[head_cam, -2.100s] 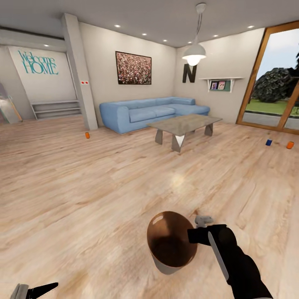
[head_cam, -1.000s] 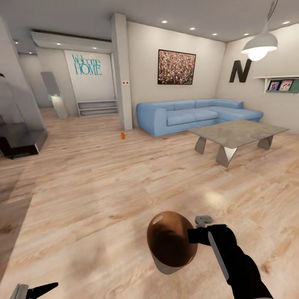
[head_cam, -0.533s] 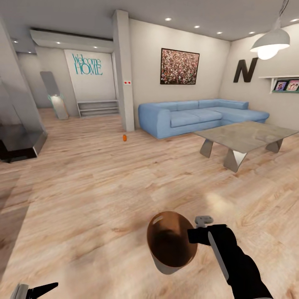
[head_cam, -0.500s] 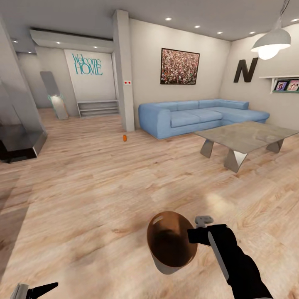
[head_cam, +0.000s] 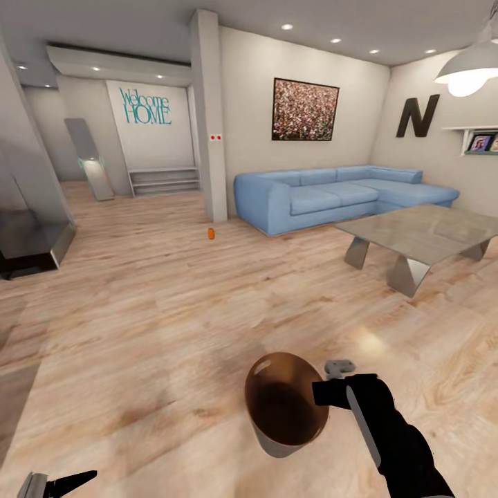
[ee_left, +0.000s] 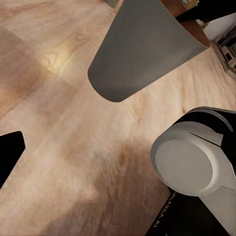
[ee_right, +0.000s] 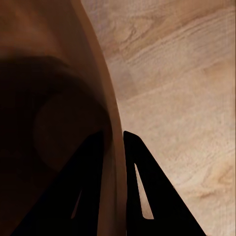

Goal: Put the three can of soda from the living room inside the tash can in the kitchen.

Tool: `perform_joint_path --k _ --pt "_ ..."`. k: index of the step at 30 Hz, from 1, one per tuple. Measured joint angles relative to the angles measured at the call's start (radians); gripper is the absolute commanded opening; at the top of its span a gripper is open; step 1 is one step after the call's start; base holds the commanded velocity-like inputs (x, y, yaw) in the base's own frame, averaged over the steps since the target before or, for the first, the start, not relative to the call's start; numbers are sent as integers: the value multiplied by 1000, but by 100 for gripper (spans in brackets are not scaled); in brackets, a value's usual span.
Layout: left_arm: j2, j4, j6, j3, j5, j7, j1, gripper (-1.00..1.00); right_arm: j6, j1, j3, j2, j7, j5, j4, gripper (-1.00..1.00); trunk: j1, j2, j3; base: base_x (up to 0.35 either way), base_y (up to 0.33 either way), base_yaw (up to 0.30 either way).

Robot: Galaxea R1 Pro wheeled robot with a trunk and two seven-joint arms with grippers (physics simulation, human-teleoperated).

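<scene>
Bin [head_cam: 286, 404] is hanging off the right end effector [head_cam: 325, 393], down at about 6 o'clock in the head view, held up over the wood floor [head_cam: 173, 311]. Shiny brown inside, pale grey outside. The right wrist view shows it well: the two dark fingers [ee_right: 135, 187] are pinched onto the bin's wall [ee_right: 110, 142], one inside and one outside, closed tight on the rim. From the left wrist view you get the grey outside of the bin [ee_left: 142, 49] from below, tilted, with the floor under it.

Left end effector [head_cam: 66, 482] sits at roughly 7 o'clock in the head view, low in the corner. Only a dark finger tip and a bit of grey housing show, so I can't tell how far apart the fingers are, and nothing shows in them.

One orange soda can [head_cam: 210, 234] stands upright on the floor at about 11 o'clock, well away from the bin, just beside the base of the white pillar [head_cam: 209, 117]. Blue corner sofa [head_cam: 339, 197] is at 1 o'clock against the back wall, and the grey low table [head_cam: 422, 235] is in front of it at 2 o'clock. A picture [head_cam: 305, 111] hangs above the sofa, with a big black letter N [head_cam: 417, 116] on the side wall.
</scene>
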Motion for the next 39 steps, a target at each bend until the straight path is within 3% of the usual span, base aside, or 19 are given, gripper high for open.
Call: perform_joint_path --k 39 --pt "0 -1 -1 0 0 -3 0 100 0 0 0 0 0 0 3 -100 0 0 0 339 183 0"
